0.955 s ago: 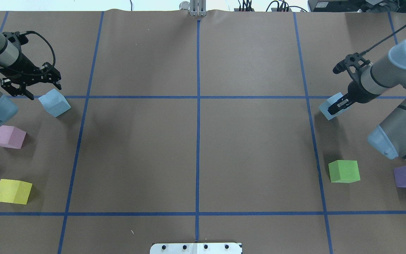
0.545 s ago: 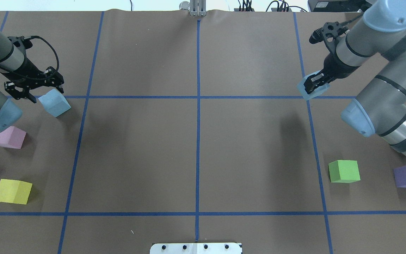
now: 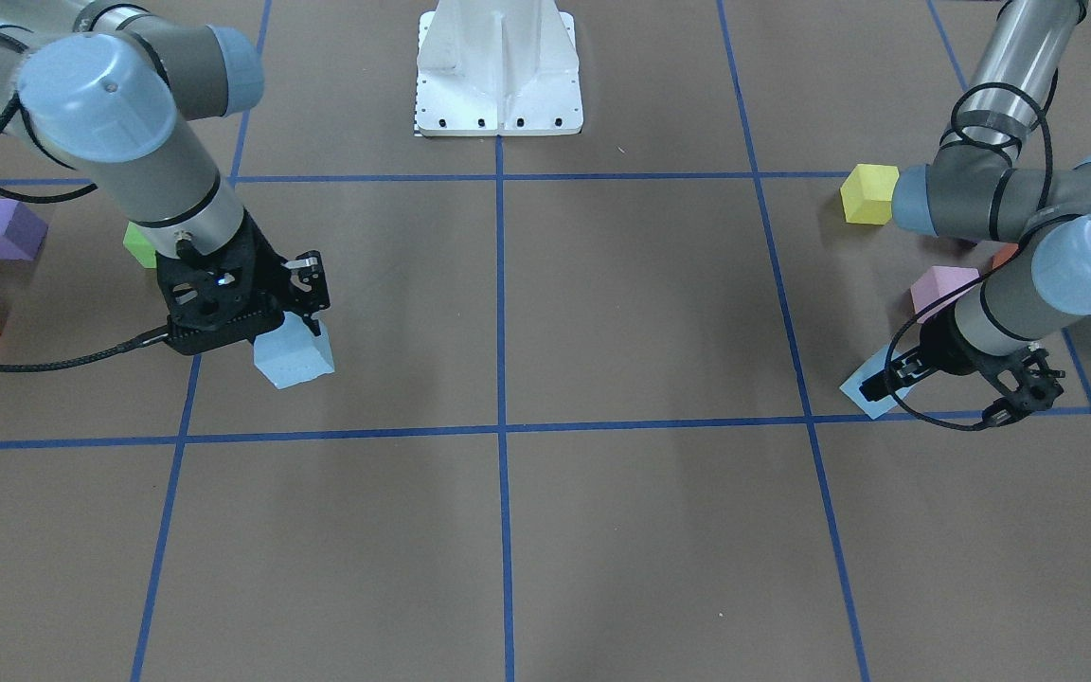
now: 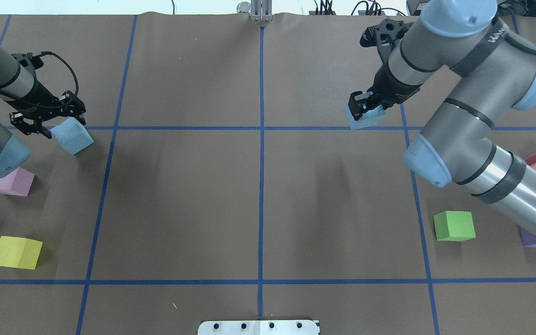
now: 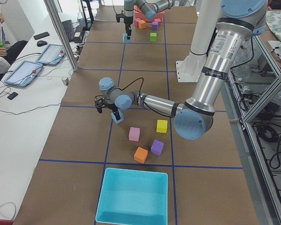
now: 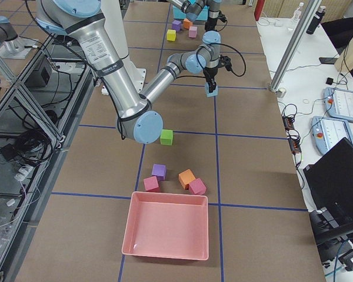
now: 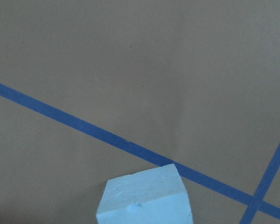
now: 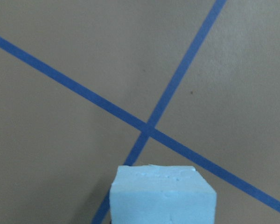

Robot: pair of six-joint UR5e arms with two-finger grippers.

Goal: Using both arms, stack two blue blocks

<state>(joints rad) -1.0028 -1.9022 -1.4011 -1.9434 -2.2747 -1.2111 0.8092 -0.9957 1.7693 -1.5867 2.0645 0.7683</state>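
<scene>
Overhead exterior: lifted clear of the worktop and swung inward toward the centre line, one pale blue foam cube pinched in the right fingers; lowered astride the second blue cube at far left, left fingers spread, not yet gripping; stacking probably awaits that grasp.

Right end effector clamped, raised, arm stretched inward; left end effector low, fingers spread
</scene>
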